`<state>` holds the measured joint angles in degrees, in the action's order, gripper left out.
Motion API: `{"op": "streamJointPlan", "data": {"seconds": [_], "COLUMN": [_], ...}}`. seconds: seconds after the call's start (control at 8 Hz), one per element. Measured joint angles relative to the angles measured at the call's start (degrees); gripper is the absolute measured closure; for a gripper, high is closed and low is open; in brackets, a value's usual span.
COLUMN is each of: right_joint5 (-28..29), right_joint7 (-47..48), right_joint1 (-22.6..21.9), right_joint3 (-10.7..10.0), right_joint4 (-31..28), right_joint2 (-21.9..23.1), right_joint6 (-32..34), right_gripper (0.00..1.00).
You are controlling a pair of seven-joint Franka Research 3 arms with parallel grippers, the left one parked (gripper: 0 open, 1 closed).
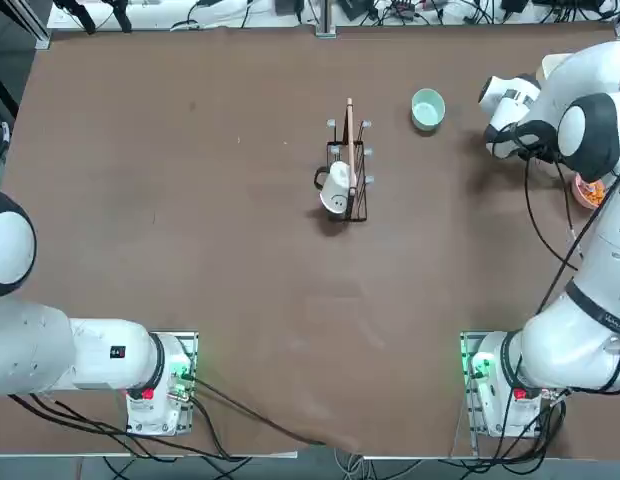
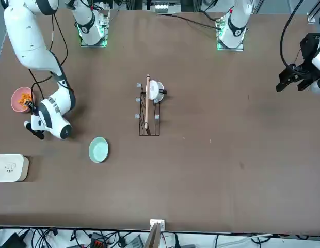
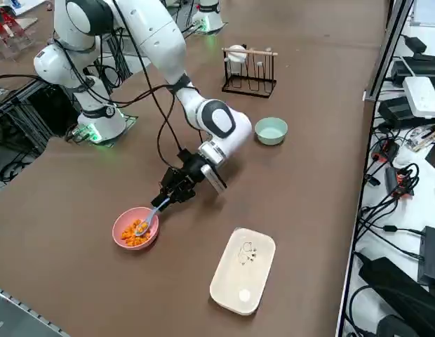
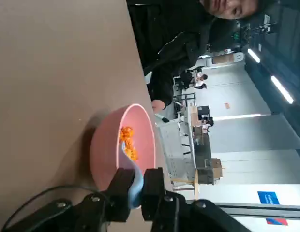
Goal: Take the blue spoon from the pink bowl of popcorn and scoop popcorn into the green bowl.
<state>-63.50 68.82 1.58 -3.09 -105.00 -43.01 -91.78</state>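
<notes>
One tool (image 4: 136, 187) grips the blue spoon (image 4: 134, 188), its tip hidden among popcorn (image 4: 127, 141).

No text, label, brand name or number can be read. The one marking clear enough to tell is a line drawing of small figures on the pale rectangular tray (image 3: 244, 263), printed near one end of it. A blue and red poster (image 4: 272, 205) on the wall in the right wrist view carries pale marks too blurred to read.
</notes>
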Motion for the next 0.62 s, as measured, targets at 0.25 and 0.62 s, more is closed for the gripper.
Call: {"op": "streamJointPlan", "data": {"seconds": [0.25,0.62], "right_joint5": [-1.08,-1.31], "right_joint7": [-0.80,-5.78], "right_joint1": [-1.70,-6.19], "right_joint3": [0.10,0.32], "right_joint4": [0.39,4.61], "right_joint2": [0.03,0.21], "right_joint6": [3.65,11.84], "right_gripper": [0.87,0.87]}}
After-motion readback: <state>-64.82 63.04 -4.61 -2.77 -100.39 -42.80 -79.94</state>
